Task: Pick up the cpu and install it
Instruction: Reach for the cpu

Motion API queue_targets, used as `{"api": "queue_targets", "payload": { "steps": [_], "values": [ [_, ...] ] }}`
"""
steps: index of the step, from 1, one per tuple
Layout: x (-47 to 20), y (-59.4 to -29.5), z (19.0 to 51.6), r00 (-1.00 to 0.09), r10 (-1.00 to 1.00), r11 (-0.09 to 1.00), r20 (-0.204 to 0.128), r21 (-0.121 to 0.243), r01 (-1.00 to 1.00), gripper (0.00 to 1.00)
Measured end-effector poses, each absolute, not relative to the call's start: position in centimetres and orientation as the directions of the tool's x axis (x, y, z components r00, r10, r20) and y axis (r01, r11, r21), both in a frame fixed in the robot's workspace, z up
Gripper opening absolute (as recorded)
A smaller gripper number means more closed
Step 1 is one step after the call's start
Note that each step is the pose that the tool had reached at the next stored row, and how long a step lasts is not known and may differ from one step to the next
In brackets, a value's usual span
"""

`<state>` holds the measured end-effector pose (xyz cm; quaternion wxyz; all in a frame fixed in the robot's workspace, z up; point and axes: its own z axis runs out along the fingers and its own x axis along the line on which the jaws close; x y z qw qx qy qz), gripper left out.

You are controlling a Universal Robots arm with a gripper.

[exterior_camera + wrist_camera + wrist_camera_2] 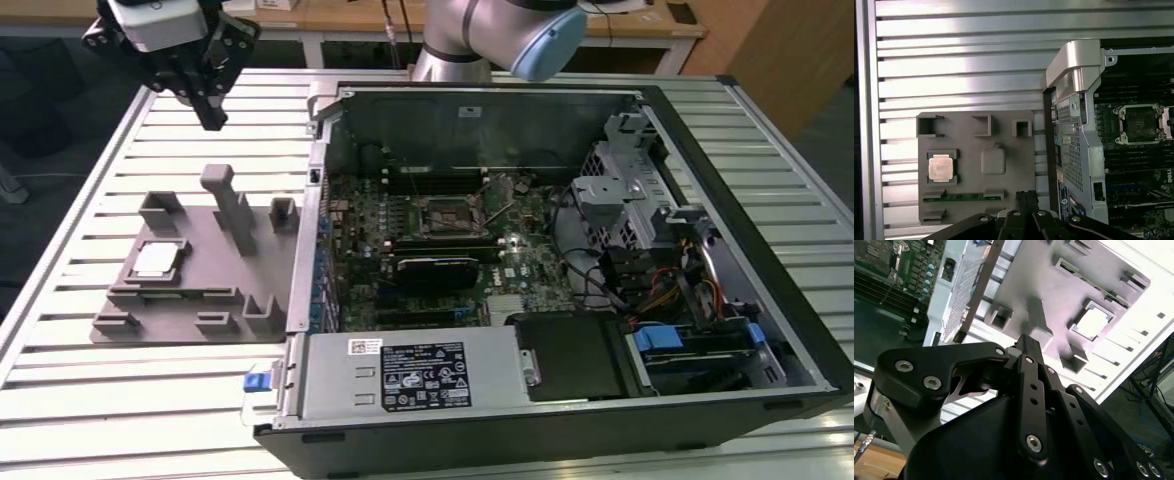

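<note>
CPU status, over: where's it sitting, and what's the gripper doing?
Gripper shut, empty, raised clear of the grey fixture. Cpu lies in its fixture pocket, untouched. Nothing on top of it; tall post stands nearby.

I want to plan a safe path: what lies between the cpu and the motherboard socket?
In the first wrist view, the grey holder's tall post and the case's side wall lie between the cpu and the socket.

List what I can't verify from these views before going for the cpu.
- cpu surface: washed out by glare in the second wrist view; corner marking too small in the exterior view.
- Socket contacts: too small in the first wrist view.
- Part of the holder: hidden behind the gripper, first wrist view.
</note>
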<state>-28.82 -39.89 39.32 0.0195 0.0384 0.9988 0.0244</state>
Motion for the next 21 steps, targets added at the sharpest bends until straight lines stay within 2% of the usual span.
{"api": "queue_targets", "payload": {
  "steps": [21],
  "values": [
    [-33.5,-39.9,38.5,-0.996,0.079,0.996,-0.038,0.054,0.077,0.11]
  ]
}}
